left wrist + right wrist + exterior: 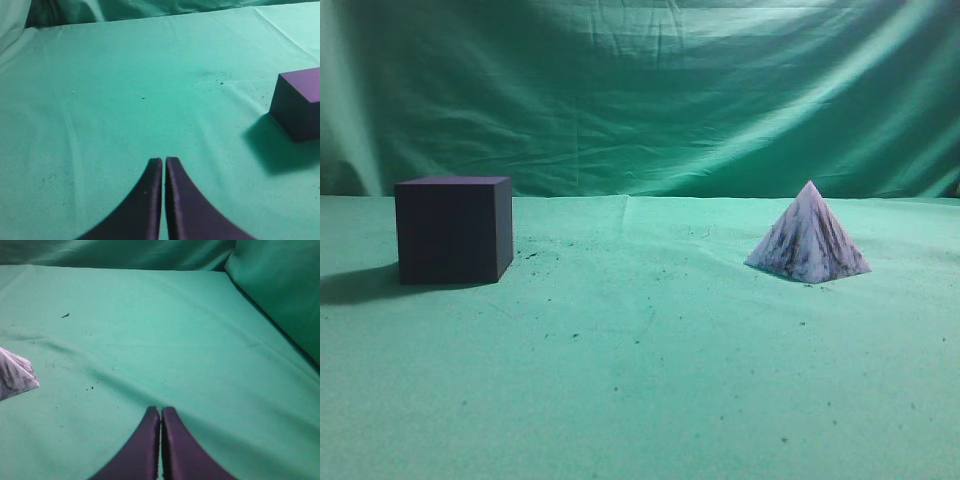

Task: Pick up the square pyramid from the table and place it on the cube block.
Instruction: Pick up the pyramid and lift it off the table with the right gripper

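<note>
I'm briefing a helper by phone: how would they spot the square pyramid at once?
Start from the green cloth table in front of the wrinkled curtain. On its right side, well apart from the dark cube block at left, stands the square pyramid. It alone comes to a point and is white with dark marbled streaks.
</note>
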Controlling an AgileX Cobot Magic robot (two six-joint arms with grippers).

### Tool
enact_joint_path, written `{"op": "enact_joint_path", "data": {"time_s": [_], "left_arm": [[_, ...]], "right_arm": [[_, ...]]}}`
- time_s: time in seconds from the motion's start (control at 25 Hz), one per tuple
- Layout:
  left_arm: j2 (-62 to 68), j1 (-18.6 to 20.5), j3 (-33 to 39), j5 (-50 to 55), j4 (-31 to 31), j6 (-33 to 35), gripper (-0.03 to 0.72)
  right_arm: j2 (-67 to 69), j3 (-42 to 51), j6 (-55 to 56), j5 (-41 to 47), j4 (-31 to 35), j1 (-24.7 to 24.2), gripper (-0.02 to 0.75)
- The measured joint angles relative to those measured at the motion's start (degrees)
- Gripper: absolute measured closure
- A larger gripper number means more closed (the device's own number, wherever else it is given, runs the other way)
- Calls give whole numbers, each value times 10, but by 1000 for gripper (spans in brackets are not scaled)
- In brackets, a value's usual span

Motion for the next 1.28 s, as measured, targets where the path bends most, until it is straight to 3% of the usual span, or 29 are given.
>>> {"op": "enact_joint_path", "data": {"time_s": [1.0,1.08,1.28], "left_arm": [[0,0,0,0,0,0,688],[0,0,0,0,0,0,688],[0,0,0,0,0,0,688]], "right_arm": [[0,0,-1,-7,-17,0,738],[0,1,-1,-56,-24,0,738],[0,1,39,-300,14,0,738]]}}
